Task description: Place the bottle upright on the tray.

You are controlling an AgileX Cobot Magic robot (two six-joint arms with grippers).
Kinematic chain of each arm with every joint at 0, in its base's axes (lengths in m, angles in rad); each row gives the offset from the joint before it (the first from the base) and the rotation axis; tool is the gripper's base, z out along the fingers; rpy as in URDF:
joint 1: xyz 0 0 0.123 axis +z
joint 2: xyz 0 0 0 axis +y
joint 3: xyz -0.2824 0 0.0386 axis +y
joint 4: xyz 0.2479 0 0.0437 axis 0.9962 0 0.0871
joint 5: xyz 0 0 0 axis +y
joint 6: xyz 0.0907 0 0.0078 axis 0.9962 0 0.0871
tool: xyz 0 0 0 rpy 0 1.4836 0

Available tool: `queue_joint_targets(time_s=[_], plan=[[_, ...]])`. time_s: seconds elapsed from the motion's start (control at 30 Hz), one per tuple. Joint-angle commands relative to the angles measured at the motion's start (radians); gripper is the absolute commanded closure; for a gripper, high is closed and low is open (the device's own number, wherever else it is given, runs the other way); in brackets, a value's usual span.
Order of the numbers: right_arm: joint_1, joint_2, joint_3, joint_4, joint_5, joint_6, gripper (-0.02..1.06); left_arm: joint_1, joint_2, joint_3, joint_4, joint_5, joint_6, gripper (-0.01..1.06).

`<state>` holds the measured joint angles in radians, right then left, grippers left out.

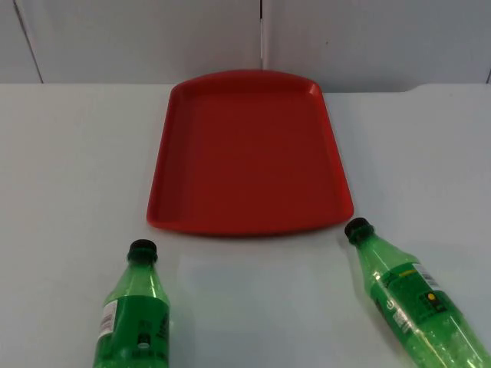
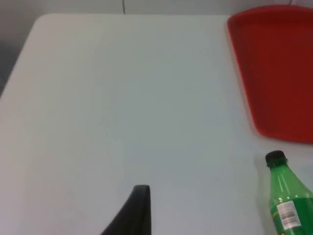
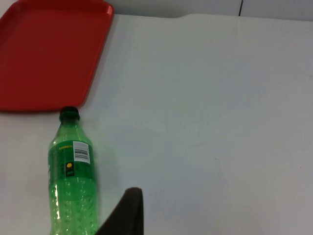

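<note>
Two green soda bottles lying flat on the white table (image 1: 69, 153), left bottle (image 1: 135, 314) and right bottle (image 1: 410, 303) with black caps pointing at the bare red tray (image 1: 249, 153), both off it; can't tell about either gripper's fingers.

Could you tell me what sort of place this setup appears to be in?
Probably a robot test bench in a lab: a bare white table against a grey partition wall, holding just a red tray and two green bottles lying down.
</note>
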<state>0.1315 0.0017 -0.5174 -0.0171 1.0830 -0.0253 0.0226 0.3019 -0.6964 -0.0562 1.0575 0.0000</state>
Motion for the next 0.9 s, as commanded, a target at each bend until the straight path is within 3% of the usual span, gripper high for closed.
queue_joint_targets(time_s=[0.0, 0.57, 0.87], plan=[[-0.008, -0.002, 0.002, -0.003, -0.006, -0.009, -0.01, 0.002, 0.029, -0.009, -0.031, -0.018, 0.008, 0.00], [-0.008, -0.002, 0.002, -0.003, -0.006, -0.009, -0.01, 0.002, 0.374, -0.052, -0.284, -0.048, 0.231, 0.00], [-0.008, -0.002, 0.002, -0.003, -0.006, -0.009, -0.01, 0.002, 0.498, -0.103, -0.351, -0.042, 0.288, 0.00]])
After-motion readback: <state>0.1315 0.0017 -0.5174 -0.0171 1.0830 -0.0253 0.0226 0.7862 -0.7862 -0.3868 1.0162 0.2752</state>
